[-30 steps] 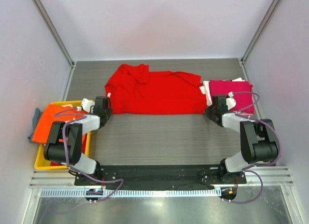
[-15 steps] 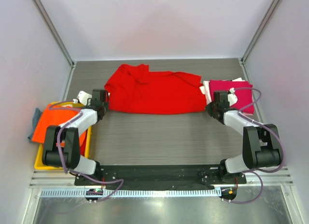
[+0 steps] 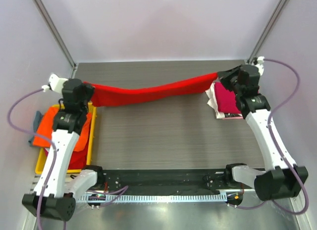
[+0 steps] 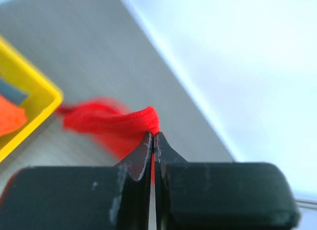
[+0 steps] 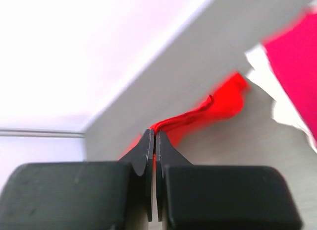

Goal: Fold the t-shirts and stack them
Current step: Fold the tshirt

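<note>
Overhead: a soft red t-shirt (image 3: 148, 93) sags as a narrow band above the wood-grain table (image 3: 158, 136), long axis running left to right. Left wrist: the left gripper (image 4: 154, 138) pinches its hemmed edge, jaws closed. Right wrist: the right gripper (image 5: 154, 136) clamps thin red cloth near a magenta t-shirt (image 5: 292, 51).

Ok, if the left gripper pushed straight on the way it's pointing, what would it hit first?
The red t-shirt pinched in the left gripper bunches right ahead of its tips. Past that comes bare table, then probably the enclosure wall; depth is hard to judge. The yellow crate sits off to the side.
</note>
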`<state>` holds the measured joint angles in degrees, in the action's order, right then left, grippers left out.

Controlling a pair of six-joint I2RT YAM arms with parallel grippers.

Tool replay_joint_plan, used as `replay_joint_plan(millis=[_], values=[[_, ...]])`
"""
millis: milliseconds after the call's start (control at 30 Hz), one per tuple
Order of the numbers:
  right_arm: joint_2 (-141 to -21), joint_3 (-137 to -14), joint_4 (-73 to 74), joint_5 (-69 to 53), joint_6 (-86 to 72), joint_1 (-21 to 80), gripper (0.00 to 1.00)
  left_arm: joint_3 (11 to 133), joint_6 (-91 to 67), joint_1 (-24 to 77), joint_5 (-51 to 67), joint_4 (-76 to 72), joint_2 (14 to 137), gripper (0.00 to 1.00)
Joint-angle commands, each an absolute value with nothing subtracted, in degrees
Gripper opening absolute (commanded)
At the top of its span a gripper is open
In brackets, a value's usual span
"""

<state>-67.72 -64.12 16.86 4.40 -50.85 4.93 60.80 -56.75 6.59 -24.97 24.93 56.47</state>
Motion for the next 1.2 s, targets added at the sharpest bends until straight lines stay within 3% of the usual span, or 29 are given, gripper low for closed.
replay_joint_plan(millis=[0, 233, 567, 833, 1033, 1167], values=[[-60.83, -70.92, 19.25, 4.04, -48.26, 4.92, 0.01, 69.77, -52.3, 5.98, -26.9, 32.07, 52.39, 0.0], [-49.58, -81.3, 19.33, 8.16, -40.17, 4.92, 0.01, 82.87, -51.42, 5.98, -24.79, 35.68, 45.97, 0.0], [-52.46, -79.37, 21.8, 14.15, -44.55, 4.92, 0.01, 87.45, -51.76, 5.98, -22.5, 34.37, 53.87, 0.0], [-68.52, -82.87, 21.36, 9.94, -51.06, 4.83, 0.01, 96.57, -52.12, 5.63, -20.22, 29.97, 72.05, 0.0], [-82.06, -99.64, 21.36, 1.95, -54.22, 0.72, 0.01, 118.18, -52.91, 3.52, -17.05, 30.24, 88.49, 0.0], [-92.15, -114.03, 21.09, -7.89, -58.44, -4.12, 0.01, 123.4, -57.36, 0.27, -10.84, 17.37, 94.21, 0.0]])
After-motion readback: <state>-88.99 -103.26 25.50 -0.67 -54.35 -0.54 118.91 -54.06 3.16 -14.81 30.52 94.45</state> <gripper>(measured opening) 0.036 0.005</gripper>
